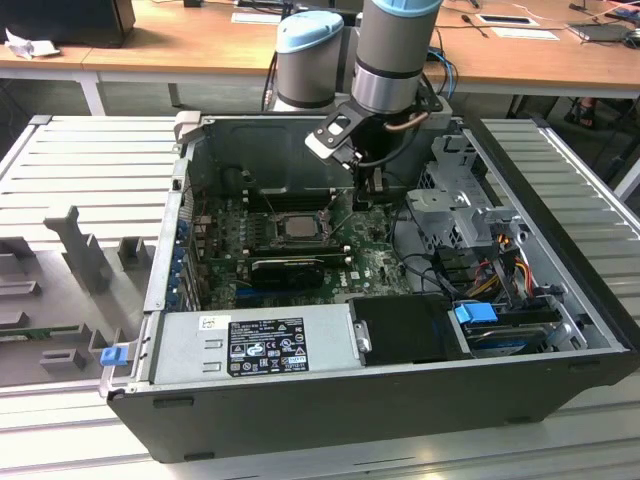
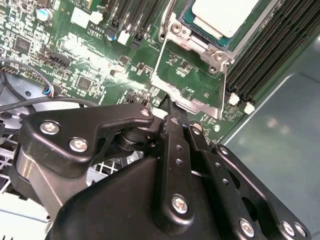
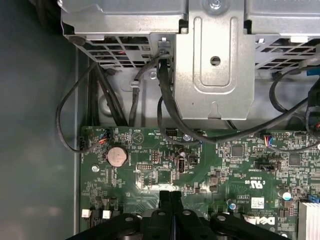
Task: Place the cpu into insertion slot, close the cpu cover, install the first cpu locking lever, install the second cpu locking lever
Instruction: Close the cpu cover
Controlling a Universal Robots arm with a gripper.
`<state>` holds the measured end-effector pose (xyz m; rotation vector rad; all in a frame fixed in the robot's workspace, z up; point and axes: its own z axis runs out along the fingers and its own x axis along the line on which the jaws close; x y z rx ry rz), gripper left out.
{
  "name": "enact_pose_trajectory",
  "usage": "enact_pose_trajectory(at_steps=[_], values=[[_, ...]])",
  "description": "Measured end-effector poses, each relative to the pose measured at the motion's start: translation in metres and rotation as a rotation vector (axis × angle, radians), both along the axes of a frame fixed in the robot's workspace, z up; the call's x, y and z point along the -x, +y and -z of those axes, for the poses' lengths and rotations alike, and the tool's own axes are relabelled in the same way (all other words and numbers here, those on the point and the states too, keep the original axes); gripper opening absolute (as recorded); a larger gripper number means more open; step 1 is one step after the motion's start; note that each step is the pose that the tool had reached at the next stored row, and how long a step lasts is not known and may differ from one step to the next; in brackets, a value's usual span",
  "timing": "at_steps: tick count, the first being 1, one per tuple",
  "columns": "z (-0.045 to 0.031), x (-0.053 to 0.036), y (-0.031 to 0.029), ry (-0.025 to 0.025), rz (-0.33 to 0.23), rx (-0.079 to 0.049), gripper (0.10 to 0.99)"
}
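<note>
Pointing tool [image 2: 169, 106] at cpu cover [image 2: 192, 101] edge; fingers pressed together, nothing visibly held.

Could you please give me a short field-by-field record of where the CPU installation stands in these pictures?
cpu: seated in the insertion slot, pale face up
cpu cover: open, swung clear of the socket, green board showing through its window
gripper: shut, holding nothing, tips beside the cover's free edge; contact cannot be told
locking levers: position cannot be told
setting: open computer case on a slatted table, arm reaching inside
</note>
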<state>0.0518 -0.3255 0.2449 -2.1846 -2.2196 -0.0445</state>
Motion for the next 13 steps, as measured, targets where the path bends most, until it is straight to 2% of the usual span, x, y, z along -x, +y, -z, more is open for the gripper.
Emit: enact_pose_trajectory(at_steps=[2,4,7,13], values=[[-0.0026,0.0040,0.0001,-0.0001,0.000,0.000,0.106],[-0.0027,0.0126,0.0000,0.0000,0.000,0.000,0.106],[-0.0027,0.0195,0.0000,-0.0001,0.000,0.000,0.106],[-0.0027,0.0238,0.0000,0.0000,0.000,0.000,0.106]])
